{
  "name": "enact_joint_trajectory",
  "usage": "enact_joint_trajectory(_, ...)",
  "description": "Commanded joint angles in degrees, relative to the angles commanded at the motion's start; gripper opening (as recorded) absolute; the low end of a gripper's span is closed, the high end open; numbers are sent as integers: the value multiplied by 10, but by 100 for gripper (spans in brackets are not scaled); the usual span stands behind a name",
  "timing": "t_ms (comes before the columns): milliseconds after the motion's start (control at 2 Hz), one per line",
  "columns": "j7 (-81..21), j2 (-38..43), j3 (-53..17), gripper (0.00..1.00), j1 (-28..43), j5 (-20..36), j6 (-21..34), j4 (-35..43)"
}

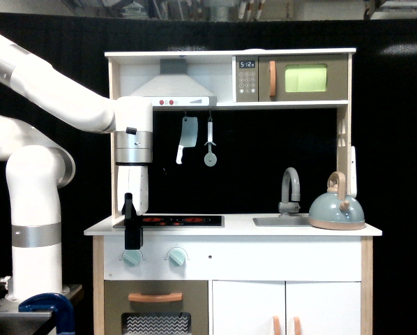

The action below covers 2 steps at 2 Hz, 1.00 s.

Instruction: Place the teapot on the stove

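The grey-blue teapot [336,209] with its tan loop handle stands upright at the right end of the toy kitchen counter, beside the sink. The black stove [187,221], with red burner rings, lies flat on the counter's left part. My gripper [132,243] hangs straight down at the stove's left front corner, its black fingers reaching below the counter edge. It is far to the left of the teapot and holds nothing. I see it side-on, so the gap between the fingers does not show.
A grey faucet [290,190] and sink [278,221] lie between stove and teapot. A toy cleaver [187,136] and pizza cutter [210,150] hang above the stove under the hood [172,87]. A microwave [302,78] sits top right. Two knobs [176,257] are below.
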Motion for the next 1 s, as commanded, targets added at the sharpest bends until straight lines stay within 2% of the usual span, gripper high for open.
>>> enact_joint_trajectory(500,-10,11,-2,0,5,-2,-7,4)
enact_joint_trajectory(1000,-48,-45,-6,100,27,-8,16,1)
